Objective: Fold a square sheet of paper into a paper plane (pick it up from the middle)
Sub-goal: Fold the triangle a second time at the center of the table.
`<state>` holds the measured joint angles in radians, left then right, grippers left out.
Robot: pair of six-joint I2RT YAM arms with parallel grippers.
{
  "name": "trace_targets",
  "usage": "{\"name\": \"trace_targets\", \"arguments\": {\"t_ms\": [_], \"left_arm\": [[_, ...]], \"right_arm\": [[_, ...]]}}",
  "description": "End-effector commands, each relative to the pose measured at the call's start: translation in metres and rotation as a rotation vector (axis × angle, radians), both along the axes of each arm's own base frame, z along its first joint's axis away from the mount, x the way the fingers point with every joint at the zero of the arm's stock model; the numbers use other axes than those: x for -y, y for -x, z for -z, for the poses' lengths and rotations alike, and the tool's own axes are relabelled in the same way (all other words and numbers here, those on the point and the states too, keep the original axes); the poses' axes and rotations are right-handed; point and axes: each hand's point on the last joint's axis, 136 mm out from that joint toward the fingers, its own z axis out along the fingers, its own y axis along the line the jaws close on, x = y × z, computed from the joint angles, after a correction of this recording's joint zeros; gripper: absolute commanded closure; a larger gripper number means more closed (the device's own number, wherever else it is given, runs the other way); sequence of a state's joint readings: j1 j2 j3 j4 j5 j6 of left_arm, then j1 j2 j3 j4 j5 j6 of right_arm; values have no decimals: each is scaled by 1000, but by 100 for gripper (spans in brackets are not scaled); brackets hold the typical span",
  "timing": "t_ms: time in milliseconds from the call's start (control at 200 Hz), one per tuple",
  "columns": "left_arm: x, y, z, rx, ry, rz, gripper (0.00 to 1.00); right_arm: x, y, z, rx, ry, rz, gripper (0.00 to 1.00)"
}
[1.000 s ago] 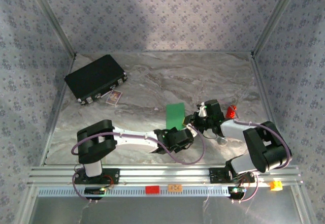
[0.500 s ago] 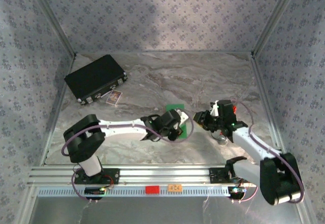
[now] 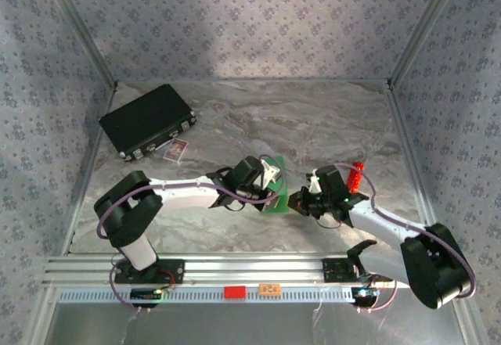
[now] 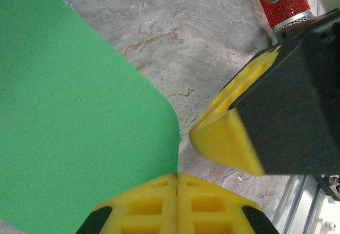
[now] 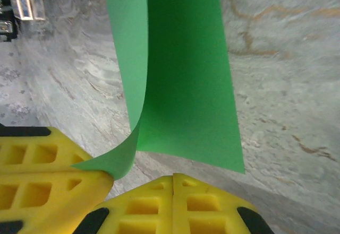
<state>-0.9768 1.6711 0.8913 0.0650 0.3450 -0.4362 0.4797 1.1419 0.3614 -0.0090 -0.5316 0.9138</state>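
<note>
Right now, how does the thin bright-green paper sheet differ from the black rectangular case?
The green paper sheet is thin and bright; the black case is thick and dark. The sheet sits mid-table by the left gripper and right gripper, one edge curled up; the case lies flat at the far left, untouched. Only the case is fully on the marble table.

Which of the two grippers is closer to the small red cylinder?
The right gripper: the red cylinder stands just beside its wrist, while the left gripper sits farther left, over the green sheet.
</note>
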Motion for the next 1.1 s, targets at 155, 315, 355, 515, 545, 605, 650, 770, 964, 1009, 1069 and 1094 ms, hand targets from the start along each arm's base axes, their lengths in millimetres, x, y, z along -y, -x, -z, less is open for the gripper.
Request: {"name": "trace_targets", "arguments": {"t_ms": [155, 315, 355, 515, 545, 605, 650, 770, 964, 1009, 1069, 1094], "left_arm": [[-1, -5, -3, 6, 14, -23, 94], [-1, -11, -1, 30, -6, -36, 86], [-2, -13, 0, 38, -14, -41, 84], [0, -20, 2, 56, -24, -56, 79], [1, -21, 2, 55, -22, -56, 78], [3, -22, 3, 53, -22, -54, 78], [3, -22, 3, 55, -21, -54, 78], [5, -23, 2, 56, -10, -52, 78], [6, -25, -2, 58, 13, -54, 78], [6, -26, -3, 59, 16, -56, 78], [6, -26, -4, 59, 22, -56, 80], [6, -26, -5, 60, 23, -57, 80]], "right_arm": [[-22, -37, -17, 74, -61, 37, 96], [-19, -37, -10, 59, -44, 49, 97], [-18, -36, -9, 56, -43, 52, 97], [-18, -36, -8, 52, -50, 50, 97], [-18, -36, -8, 51, -51, 48, 97], [-18, -35, -8, 49, -49, 49, 97], [-17, -35, -6, 46, -47, 49, 97], [-15, -33, -4, 40, -42, 51, 97], [-13, -32, -1, 33, -38, 57, 97], [-13, -32, -1, 30, -36, 56, 97], [-12, -32, 0, 29, -34, 60, 97], [-12, -32, 1, 28, -33, 59, 97]]}}
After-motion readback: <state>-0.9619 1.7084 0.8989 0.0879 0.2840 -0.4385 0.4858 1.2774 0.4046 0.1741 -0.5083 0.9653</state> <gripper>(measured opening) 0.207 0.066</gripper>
